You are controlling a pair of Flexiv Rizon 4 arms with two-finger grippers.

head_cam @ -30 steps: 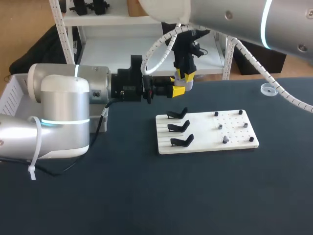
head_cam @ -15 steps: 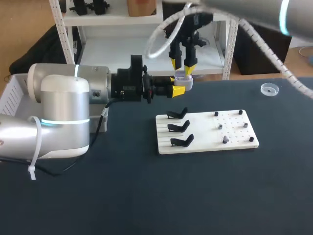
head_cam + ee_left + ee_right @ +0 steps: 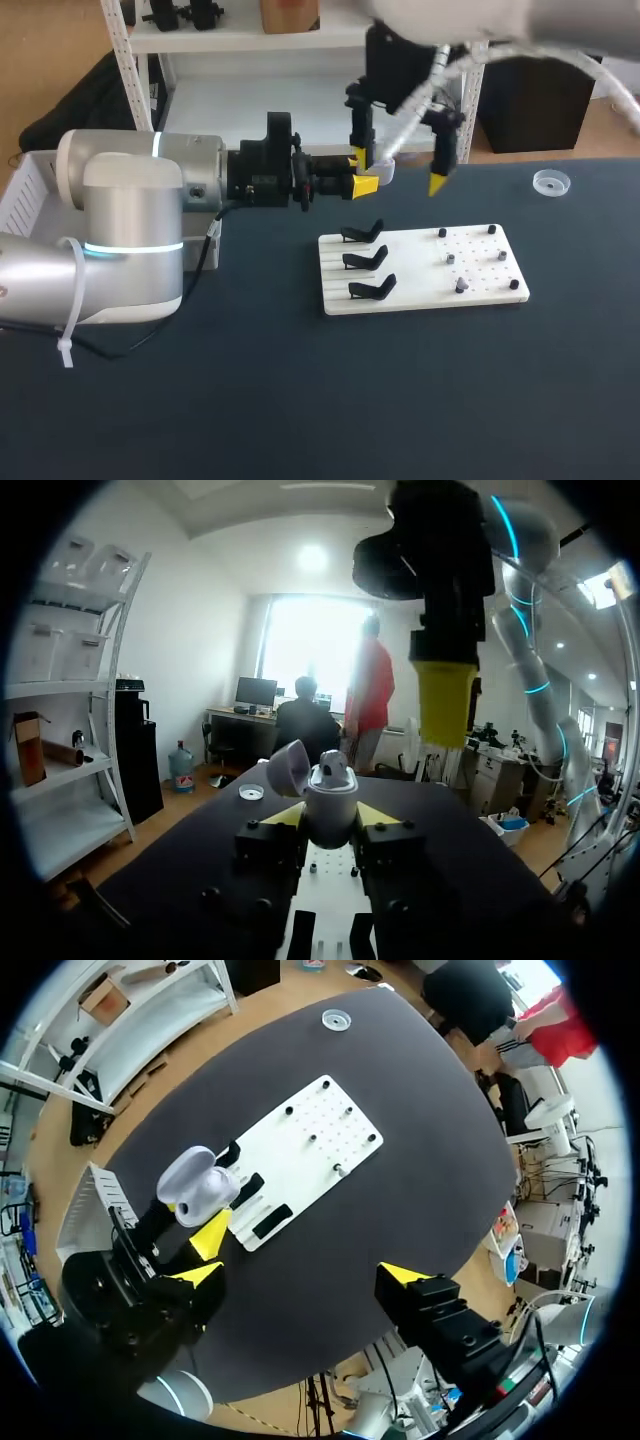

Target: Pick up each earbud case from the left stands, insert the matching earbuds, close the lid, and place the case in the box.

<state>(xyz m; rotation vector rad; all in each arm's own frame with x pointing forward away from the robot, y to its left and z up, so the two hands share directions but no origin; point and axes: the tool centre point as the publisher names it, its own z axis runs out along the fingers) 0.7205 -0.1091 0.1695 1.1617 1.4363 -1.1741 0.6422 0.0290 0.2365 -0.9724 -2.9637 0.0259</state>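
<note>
— What are the jaws doing?
— The left gripper pinches the earbud case from both sides, with a yellow tip against each flank. The case stands upright with its lid swung open. Something small sits in the open top, but I cannot tell what.
— And the other one?
— The right gripper is spread wide and holds nothing. It hangs above the case, and one yellow finger comes down just beyond it.
— Where is all this?
— Above the table, behind the far-left corner of the white board. The board's three black stands carry no cases. A few small pegs stand on its right half.
— The box?
— The box sits at the table's left edge, behind the left arm and well apart from the case.
</note>
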